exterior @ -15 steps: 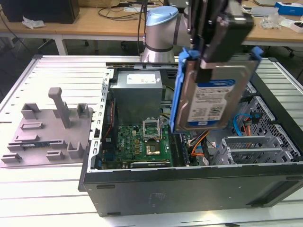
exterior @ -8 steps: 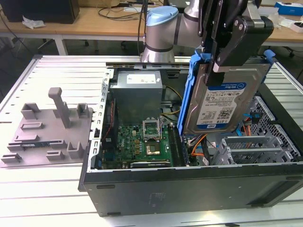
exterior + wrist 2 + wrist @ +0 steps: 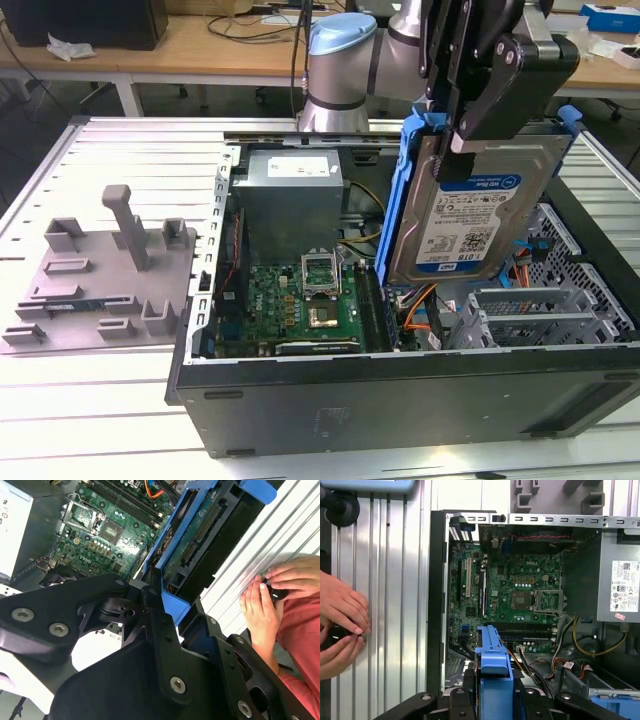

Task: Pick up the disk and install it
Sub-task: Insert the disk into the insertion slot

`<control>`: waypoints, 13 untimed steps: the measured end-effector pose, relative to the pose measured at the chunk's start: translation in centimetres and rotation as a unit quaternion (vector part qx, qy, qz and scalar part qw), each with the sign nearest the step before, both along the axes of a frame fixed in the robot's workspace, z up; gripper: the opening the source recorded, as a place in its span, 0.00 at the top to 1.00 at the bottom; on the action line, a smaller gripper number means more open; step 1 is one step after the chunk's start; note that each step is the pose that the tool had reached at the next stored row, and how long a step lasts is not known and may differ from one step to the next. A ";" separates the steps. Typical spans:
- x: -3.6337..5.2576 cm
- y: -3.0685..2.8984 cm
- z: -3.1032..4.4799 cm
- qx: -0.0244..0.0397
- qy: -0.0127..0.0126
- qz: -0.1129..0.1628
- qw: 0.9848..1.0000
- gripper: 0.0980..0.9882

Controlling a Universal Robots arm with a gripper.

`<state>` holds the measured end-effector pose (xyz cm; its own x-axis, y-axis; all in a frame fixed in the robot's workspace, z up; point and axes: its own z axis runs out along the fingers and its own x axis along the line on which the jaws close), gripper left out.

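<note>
Hand [image 3: 462, 148]: clamped on disk [image 3: 482, 215], pick done.
Held near-upright at upper right of exterior view, above open case [image 3: 400, 395]; not yet seated in drive cage [image 3: 540, 312], install pending.

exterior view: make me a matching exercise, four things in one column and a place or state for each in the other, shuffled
Things
1. disk
2. power supply box
3. motherboard
4. grey holder tray

Places or states
a. on the table at the exterior view's left, outside the computer case
b. upright in the air over the open case, clamped by the gripper
c. green, lying flat on the case floor
d. plain grey, at the far end inside the case

Pairs: 1-b, 2-d, 3-c, 4-a
</note>
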<state>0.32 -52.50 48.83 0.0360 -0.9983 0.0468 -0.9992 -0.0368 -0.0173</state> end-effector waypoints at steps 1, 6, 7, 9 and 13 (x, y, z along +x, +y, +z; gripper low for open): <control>0.01 0.00 0.00 0.000 0.000 0.000 1.000 0.70; 0.33 0.00 0.00 0.000 0.000 -0.001 1.000 0.70; 0.45 0.00 0.00 0.000 0.000 -0.003 1.000 0.70; 1.06 0.00 -0.01 0.000 0.000 -0.009 1.000 0.70; 2.00 0.07 -0.04 0.000 0.000 -0.010 1.000 0.70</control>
